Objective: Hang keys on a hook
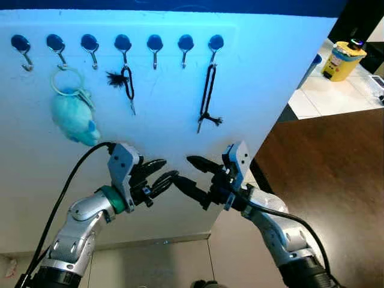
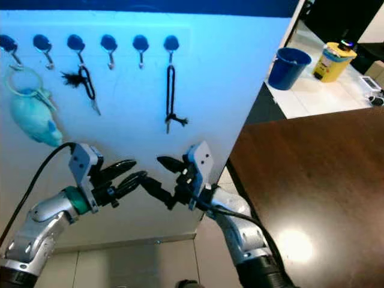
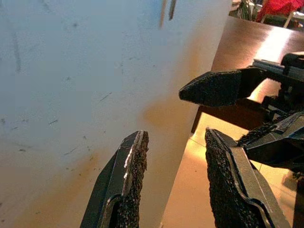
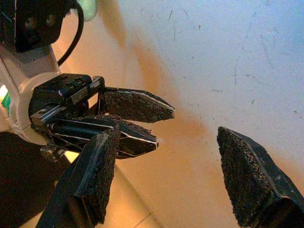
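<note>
Your left claw (image 1: 161, 174) and right claw (image 1: 193, 174) face each other tip to tip, low before the white board (image 1: 270, 78), both released and empty. A black key strap (image 1: 208, 96) hangs on the rightmost hook (image 1: 215, 45); another set of keys (image 1: 128, 87) hangs three hooks left.

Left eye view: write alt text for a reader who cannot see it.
Two robot arms meet low before a white wall panel, the left gripper and right gripper open and empty, fingers almost touching. Above runs a row of blue hooks: one holds a fluffy blue toy keychain, two hold black loops with keys, the rest are bare.
</note>
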Controlling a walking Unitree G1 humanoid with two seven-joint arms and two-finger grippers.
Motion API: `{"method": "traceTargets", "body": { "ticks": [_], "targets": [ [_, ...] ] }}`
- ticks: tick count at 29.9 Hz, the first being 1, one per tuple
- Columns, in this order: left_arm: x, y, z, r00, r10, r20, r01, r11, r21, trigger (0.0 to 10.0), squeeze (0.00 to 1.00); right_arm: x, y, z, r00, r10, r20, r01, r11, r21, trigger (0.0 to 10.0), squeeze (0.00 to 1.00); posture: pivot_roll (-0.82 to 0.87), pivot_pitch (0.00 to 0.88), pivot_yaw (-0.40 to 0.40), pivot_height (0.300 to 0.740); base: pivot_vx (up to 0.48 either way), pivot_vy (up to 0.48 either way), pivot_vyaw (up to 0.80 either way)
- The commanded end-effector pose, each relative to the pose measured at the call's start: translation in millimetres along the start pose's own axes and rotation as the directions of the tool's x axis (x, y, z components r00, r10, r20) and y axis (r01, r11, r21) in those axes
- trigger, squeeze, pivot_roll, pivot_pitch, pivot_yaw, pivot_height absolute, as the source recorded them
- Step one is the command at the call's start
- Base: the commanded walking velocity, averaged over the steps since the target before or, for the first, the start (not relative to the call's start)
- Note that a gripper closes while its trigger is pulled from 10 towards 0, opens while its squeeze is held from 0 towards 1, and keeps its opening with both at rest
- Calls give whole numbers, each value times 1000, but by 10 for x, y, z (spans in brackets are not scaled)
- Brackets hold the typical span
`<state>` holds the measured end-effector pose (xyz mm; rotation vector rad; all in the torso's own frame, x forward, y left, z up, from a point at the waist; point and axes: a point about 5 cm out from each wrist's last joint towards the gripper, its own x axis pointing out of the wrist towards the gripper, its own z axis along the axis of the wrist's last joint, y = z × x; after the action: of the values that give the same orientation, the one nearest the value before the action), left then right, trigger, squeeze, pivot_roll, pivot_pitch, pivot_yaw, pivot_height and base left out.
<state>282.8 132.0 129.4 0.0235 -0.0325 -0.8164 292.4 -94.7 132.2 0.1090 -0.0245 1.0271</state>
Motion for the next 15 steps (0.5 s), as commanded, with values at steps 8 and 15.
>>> {"method": "traceTargets", "body": {
  "ticks": [8,15],
  "targets": [
    [25,-34,-28,1000,-8,3,8,1000,6,10000,0,-1,-12,-29,1000,-3,5,3,1000,26,10000,0,21,0,13,740,0,0,0],
    [15,-27,26,999,2,35,-1,999,-33,10000,0,-12,-8,-16,1000,8,13,-8,999,37,10000,0,17,0,19,740,0,0,0]
  ]
}}
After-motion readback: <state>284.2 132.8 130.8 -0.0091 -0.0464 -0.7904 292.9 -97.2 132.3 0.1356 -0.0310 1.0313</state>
